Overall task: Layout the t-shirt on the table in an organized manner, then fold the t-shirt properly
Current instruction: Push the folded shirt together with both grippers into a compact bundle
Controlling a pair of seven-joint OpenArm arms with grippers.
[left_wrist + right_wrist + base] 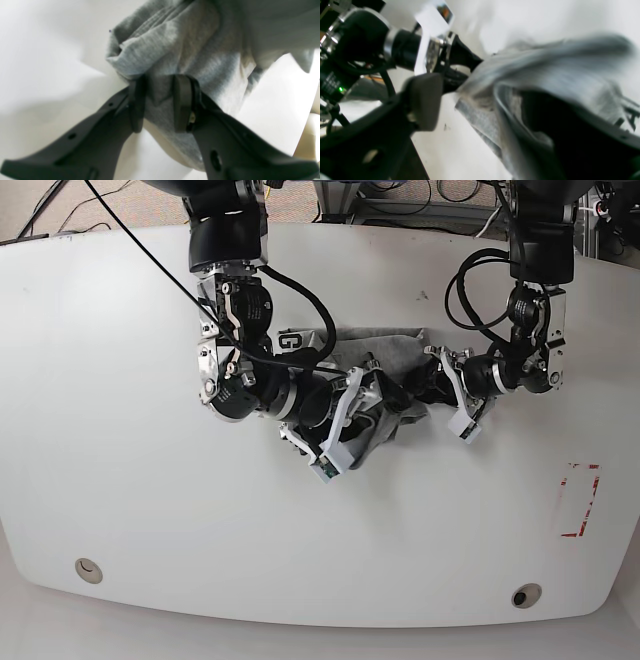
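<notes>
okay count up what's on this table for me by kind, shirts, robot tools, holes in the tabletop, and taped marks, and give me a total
Wrinkled heather-grey cotton t-shirt: 1
Black robot tools: 2, the left tool and the right tool
Round grommet holes in the white table: 2
Red-taped rectangle mark: 1
Total: 6

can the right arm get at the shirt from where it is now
Probably yes: the right gripper is already at the bunched t-shirt, one of its fingers bare beside the cloth, the other draped in it. The left gripper pinches a fold on the opposite side.
</notes>
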